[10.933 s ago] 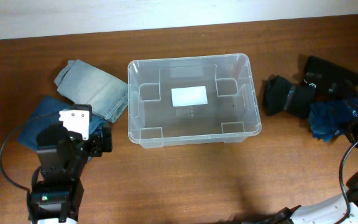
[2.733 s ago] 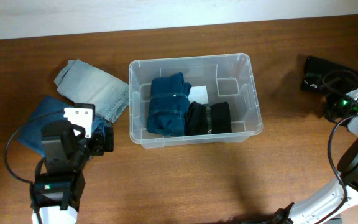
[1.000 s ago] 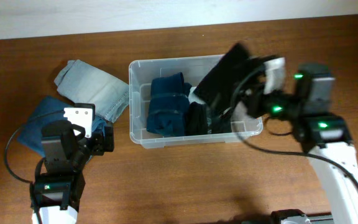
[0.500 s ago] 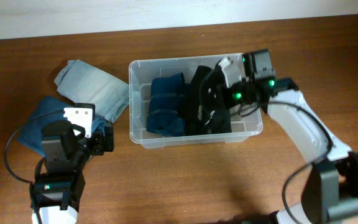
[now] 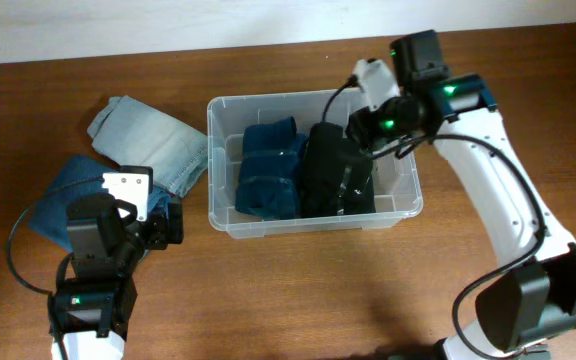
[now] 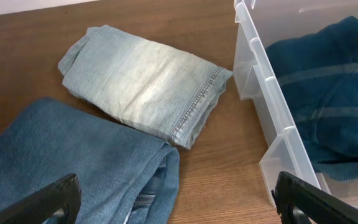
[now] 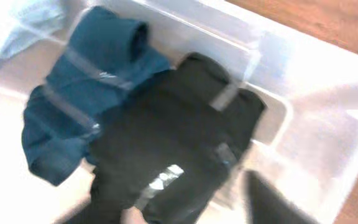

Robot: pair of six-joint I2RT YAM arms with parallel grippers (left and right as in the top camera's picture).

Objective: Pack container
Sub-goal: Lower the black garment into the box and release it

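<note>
Where the clear rectangular plastic container point(image 5: 211, 165) sits mid-table holding a folded teal garment point(image 5: 268, 172) and a black garment point(image 5: 336, 178), my left gripper point(image 6: 179, 205) stands wide open and empty; my right gripper point(image 5: 360, 128) is partly open.

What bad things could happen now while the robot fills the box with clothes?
The right gripper hangs right by the box and might bump it when it lifts away. It could also snag the black clothes and drag them out. The light jeans and dark jeans lie outside, and the box looks nearly full, so they may not fit.
</note>
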